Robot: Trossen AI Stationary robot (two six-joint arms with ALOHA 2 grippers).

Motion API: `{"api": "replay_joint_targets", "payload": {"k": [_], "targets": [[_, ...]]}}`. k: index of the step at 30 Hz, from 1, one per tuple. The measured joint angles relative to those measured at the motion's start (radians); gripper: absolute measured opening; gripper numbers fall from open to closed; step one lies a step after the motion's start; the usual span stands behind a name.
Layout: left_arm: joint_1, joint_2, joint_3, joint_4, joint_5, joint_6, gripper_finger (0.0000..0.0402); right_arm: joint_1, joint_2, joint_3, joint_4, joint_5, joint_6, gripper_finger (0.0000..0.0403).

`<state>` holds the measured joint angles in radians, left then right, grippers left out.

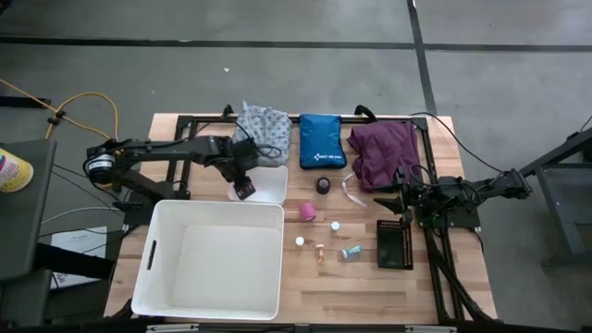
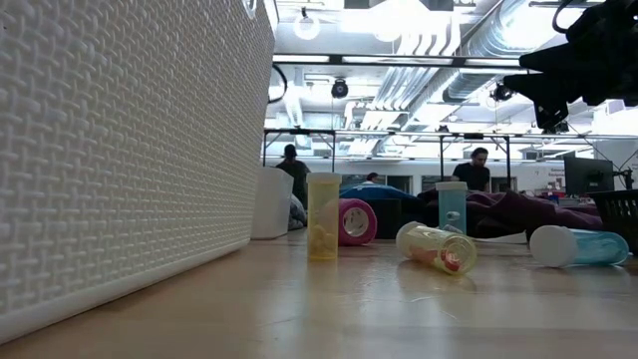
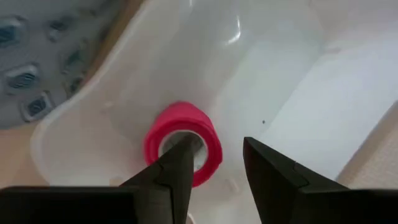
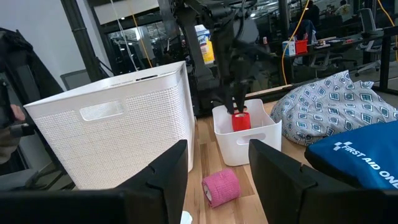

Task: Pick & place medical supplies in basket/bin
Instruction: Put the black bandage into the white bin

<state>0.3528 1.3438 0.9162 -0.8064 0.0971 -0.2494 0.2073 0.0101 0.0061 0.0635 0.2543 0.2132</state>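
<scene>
My left end effector hangs over the small white bin, its fingers slightly parted above a red tape roll lying inside. My right end effector waits open above the tabletop near the purple cloth; a pink tape roll lies between them.

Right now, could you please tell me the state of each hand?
Left hand: fingers parted over the small white bin, red tape roll below their tips, not held.
Right hand: open, holding nothing, beside the purple cloth.
</scene>
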Motion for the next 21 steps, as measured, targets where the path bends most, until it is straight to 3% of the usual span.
{"api": "replay_joint_targets", "payload": {"k": [6,13,21], "targets": [[0.038,-0.079,0.004,0.000,0.002,0.013,0.0133,0.000,0.000,0.000,0.000,0.000,0.000,0.0158],[0.020,-0.087,0.004,0.012,0.003,0.014,0.0133,0.000,0.000,0.000,0.000,0.000,0.000,0.0158],[-0.018,-0.087,0.004,0.202,0.003,0.090,0.0133,0.000,0.000,0.000,0.000,0.000,0.000,0.0158]]}}
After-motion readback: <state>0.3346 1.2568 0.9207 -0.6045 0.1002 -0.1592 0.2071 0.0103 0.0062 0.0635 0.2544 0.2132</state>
